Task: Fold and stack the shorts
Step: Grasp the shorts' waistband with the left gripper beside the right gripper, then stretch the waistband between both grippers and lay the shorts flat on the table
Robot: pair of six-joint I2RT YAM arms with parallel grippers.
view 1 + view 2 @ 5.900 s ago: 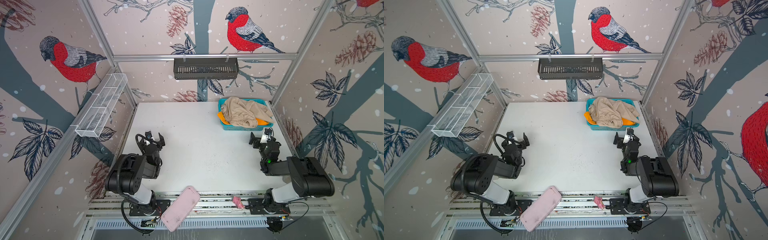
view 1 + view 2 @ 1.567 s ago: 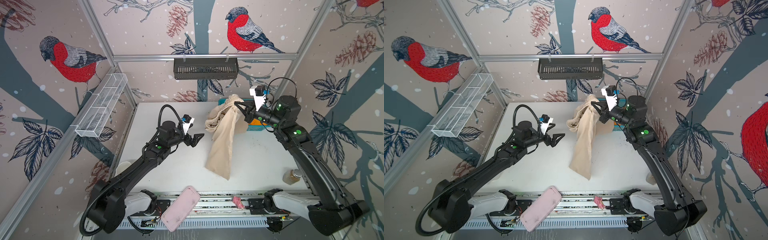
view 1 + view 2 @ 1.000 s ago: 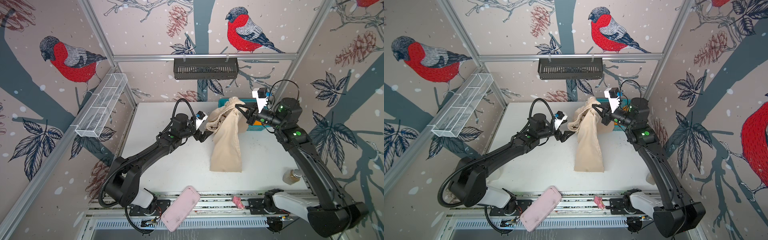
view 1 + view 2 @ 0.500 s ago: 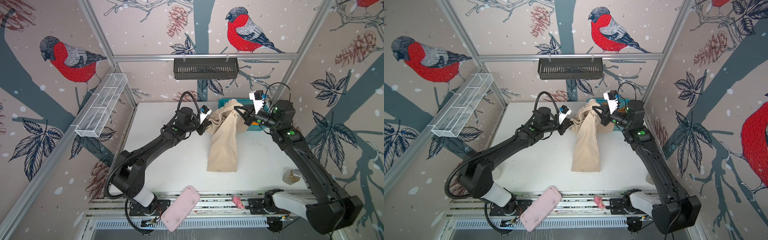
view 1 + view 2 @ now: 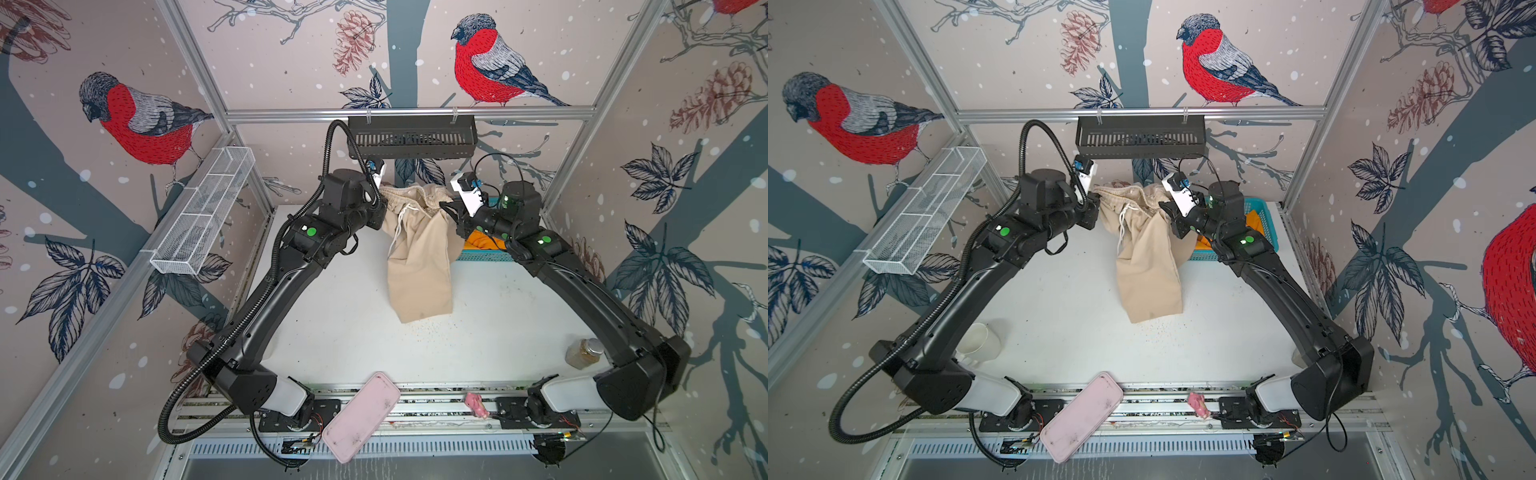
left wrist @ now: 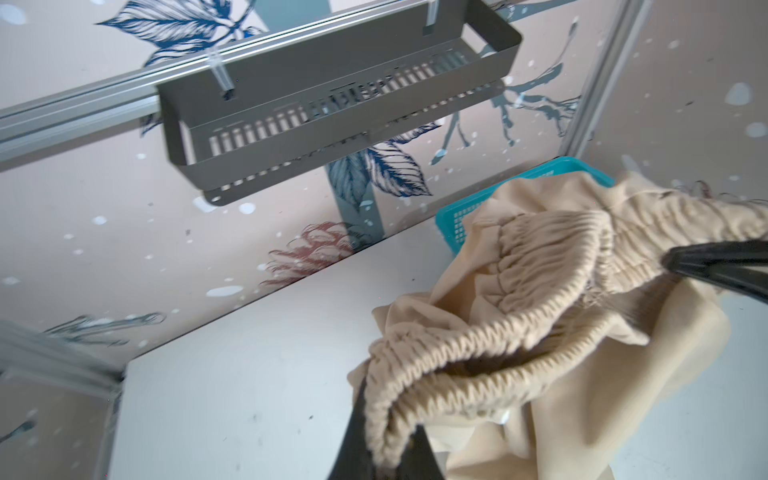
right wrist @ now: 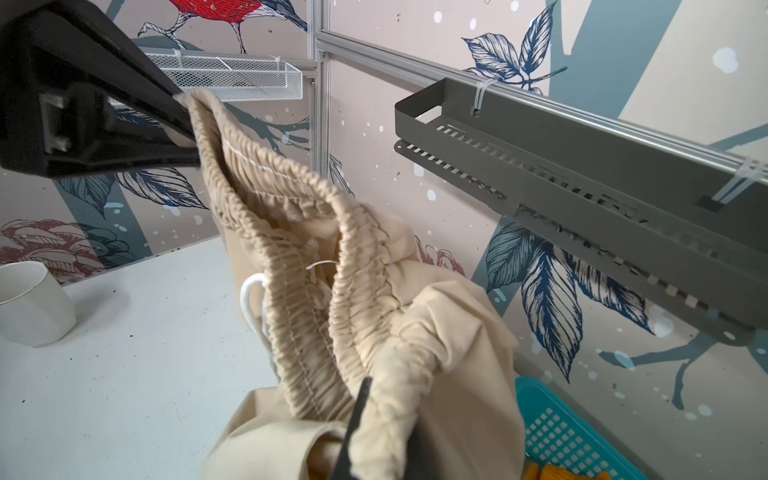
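Observation:
The beige shorts (image 5: 419, 266) hang by the waistband above the white table in both top views, legs trailing down onto the tabletop. My left gripper (image 5: 380, 201) is shut on the left end of the gathered waistband (image 6: 478, 353). My right gripper (image 5: 448, 208) is shut on the other end (image 7: 386, 419), so the band sags between them with its white drawstring dangling. The orange shorts (image 5: 484, 241) lie in the teal basket (image 5: 486, 257) behind the right gripper, mostly hidden by the arm.
A grey slotted shelf (image 5: 411, 141) hangs on the back wall just above both grippers. A white wire tray (image 5: 203, 216) lines the left wall. A white cup (image 5: 978, 345) stands front left and a jar (image 5: 584, 353) front right. A pink case (image 5: 361, 415) lies on the front rail.
My left gripper, open beside the shorts a second ago, has shut on the waistband. Both arms have since carried the shorts up and toward the back wall.

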